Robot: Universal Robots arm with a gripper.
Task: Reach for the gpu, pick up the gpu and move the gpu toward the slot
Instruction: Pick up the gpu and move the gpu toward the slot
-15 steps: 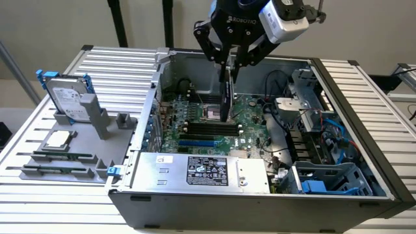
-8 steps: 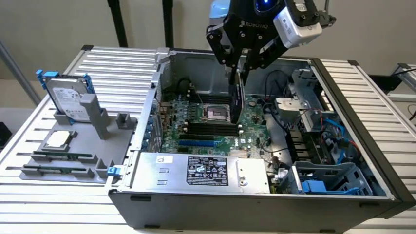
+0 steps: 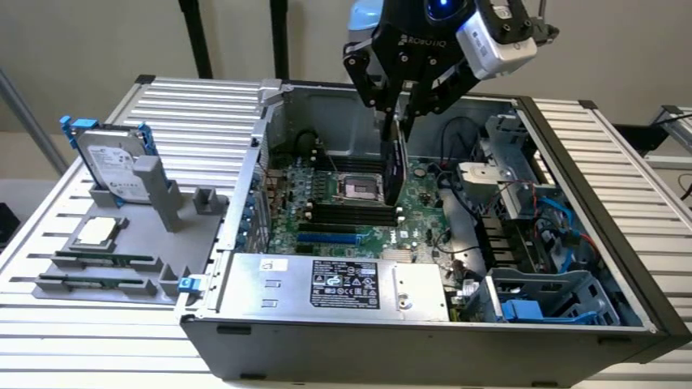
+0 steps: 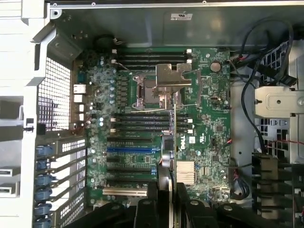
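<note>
I am on the carrying step: my gripper [image 3: 398, 109] is squeezed shut on the gpu [image 3: 396, 166], holding it on edge over the motherboard [image 3: 324, 212] inside the computer case [image 3: 562, 146], and it must line up with a slot.

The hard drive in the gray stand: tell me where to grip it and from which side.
Grip the hard drive by its upper part, pinching across its thin faces and coming from above. It stands upright in the gray stand, lower end seated, blue rails along its edges, top free.
</note>
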